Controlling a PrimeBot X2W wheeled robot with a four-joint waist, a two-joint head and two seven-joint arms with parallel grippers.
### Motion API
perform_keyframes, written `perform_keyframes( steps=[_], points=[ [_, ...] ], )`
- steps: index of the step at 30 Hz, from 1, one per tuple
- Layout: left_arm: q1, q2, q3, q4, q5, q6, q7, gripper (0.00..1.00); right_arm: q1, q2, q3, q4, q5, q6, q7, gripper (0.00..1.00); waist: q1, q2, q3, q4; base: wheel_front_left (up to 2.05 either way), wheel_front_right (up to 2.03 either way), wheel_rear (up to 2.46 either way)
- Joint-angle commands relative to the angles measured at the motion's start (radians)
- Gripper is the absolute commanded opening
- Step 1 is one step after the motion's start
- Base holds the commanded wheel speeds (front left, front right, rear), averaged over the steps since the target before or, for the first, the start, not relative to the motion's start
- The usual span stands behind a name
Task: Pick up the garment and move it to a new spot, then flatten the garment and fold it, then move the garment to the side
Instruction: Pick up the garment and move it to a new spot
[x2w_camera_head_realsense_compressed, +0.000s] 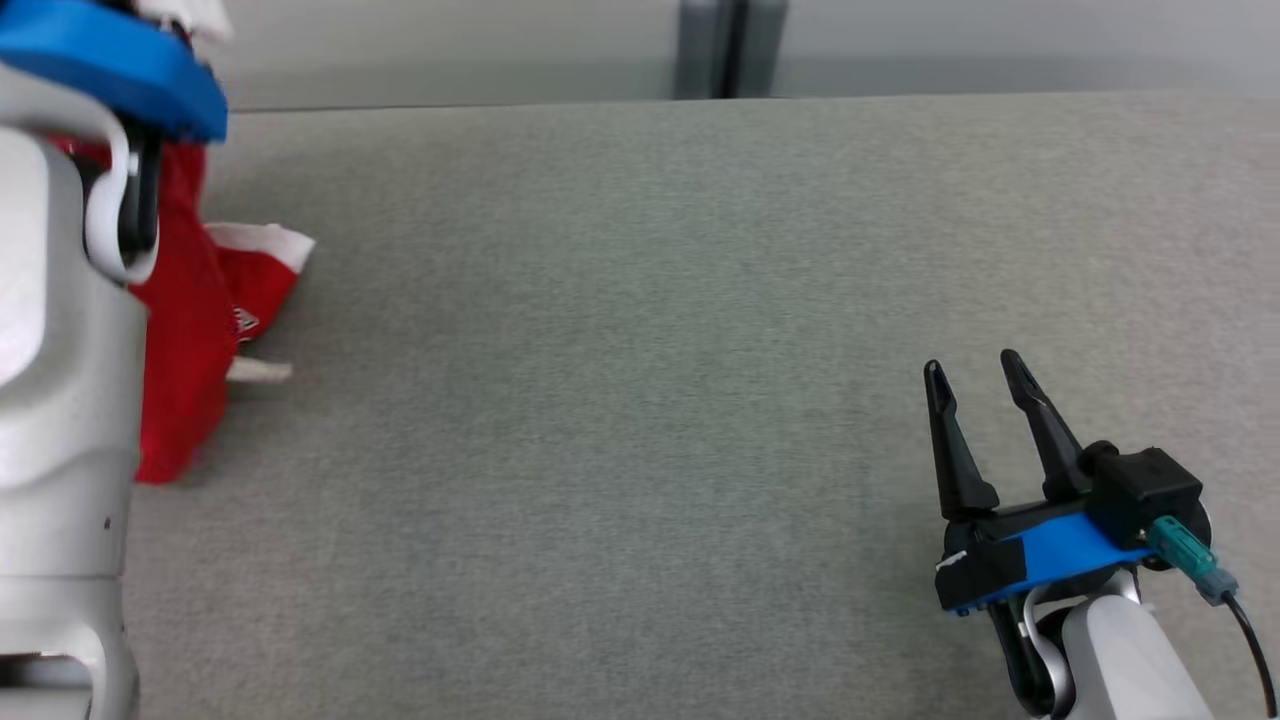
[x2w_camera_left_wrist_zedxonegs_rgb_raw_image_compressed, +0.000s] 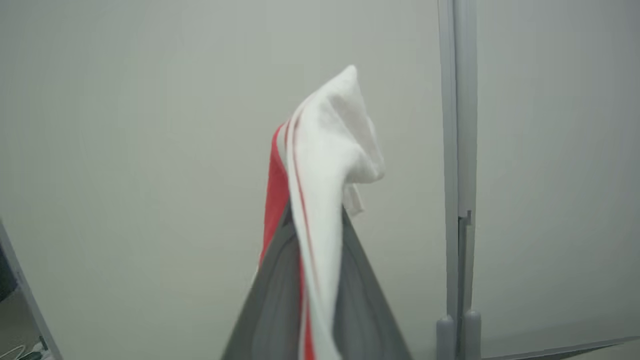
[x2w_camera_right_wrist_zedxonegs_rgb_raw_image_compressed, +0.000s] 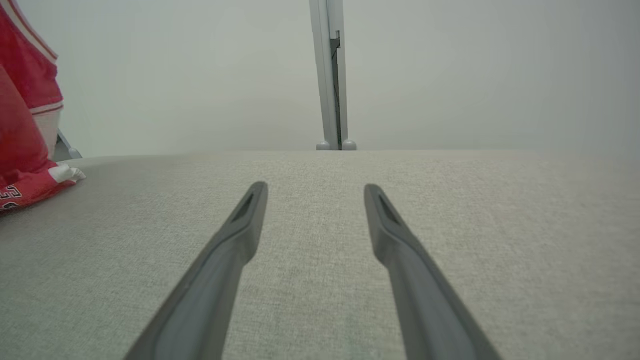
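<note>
The garment (x2w_camera_head_realsense_compressed: 185, 330) is red with white trim and hangs at the far left of the head view, its lower end resting on the grey table (x2w_camera_head_realsense_compressed: 640, 400). In the left wrist view my left gripper (x2w_camera_left_wrist_zedxonegs_rgb_raw_image_compressed: 312, 225) is shut on a bunched white and red edge of the garment (x2w_camera_left_wrist_zedxonegs_rgb_raw_image_compressed: 325, 150), which sticks up past the fingertips. The hanging red cloth also appears at the left edge of the right wrist view as the garment (x2w_camera_right_wrist_zedxonegs_rgb_raw_image_compressed: 25, 125). My right gripper (x2w_camera_head_realsense_compressed: 975, 375) stands open low over the table's right front, with nothing between its fingers (x2w_camera_right_wrist_zedxonegs_rgb_raw_image_compressed: 240, 235).
A pale wall with a grey vertical post (x2w_camera_head_realsense_compressed: 730, 45) stands behind the table's far edge. My left arm's pale forearm (x2w_camera_head_realsense_compressed: 50, 400) fills the left edge of the head view, in front of part of the garment.
</note>
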Motion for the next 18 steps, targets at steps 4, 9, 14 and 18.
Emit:
perform_keyframes(
  steps=[4,9,14,18],
  points=[
    [-0.064,-0.027,-0.043,-0.165,-0.004,-0.009,0.065,0.0,0.008,-0.006,0.003,0.019,0.025,0.0,-0.011,1.0,0.0001,0.0001,-0.027,-0.083,0.0,0.0,0.0],
    [-0.148,-0.089,-0.103,-0.331,-0.025,-0.014,0.155,0.0,-0.007,-0.006,0.002,0.036,0.057,0.0,-0.014,1.0,0.0001,0.0001,-0.022,-0.185,0.0,0.0,0.0],
    [-0.23,-0.16,-0.166,-0.379,-0.054,-0.017,0.207,0.0,-0.006,-0.006,-0.004,0.024,0.091,0.0,-0.014,1.0,0.0001,0.0001,-0.011,-0.291,0.0,0.0,0.0],
    [-0.265,-0.207,-0.214,-0.35,-0.082,-0.021,0.2,0.0,0.003,-0.005,-0.022,0.02,0.108,0.0,-0.014,1.0,0.0001,0.0001,-0.002,-0.346,0.0,0.0,0.0]
  ],
)
